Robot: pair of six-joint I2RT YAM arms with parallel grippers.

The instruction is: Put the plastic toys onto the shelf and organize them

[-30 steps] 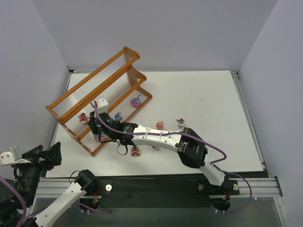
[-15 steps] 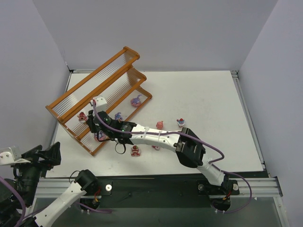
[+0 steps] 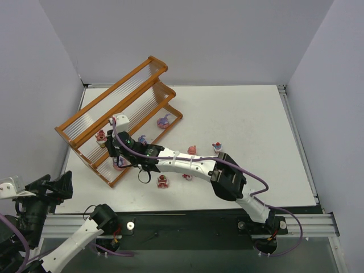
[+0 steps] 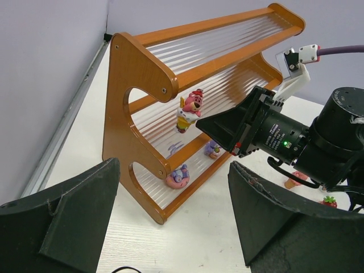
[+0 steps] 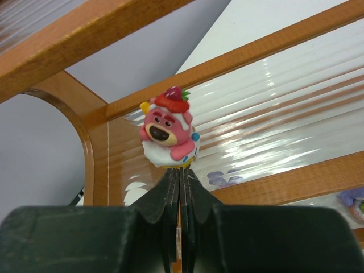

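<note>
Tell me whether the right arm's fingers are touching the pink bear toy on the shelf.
Cannot tell. The right wrist view shows the shut fingers ending at the base of the pink bear toy, no gap visible, yet depth is unclear.

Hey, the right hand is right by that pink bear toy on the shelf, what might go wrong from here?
The shut right hand has its tips at the base of the pink bear toy on the middle tier of the shelf; a push forward might topple it. Its black body hangs close to the purple toy on the lowest tier, so pulling back low could knock that one off.
</note>
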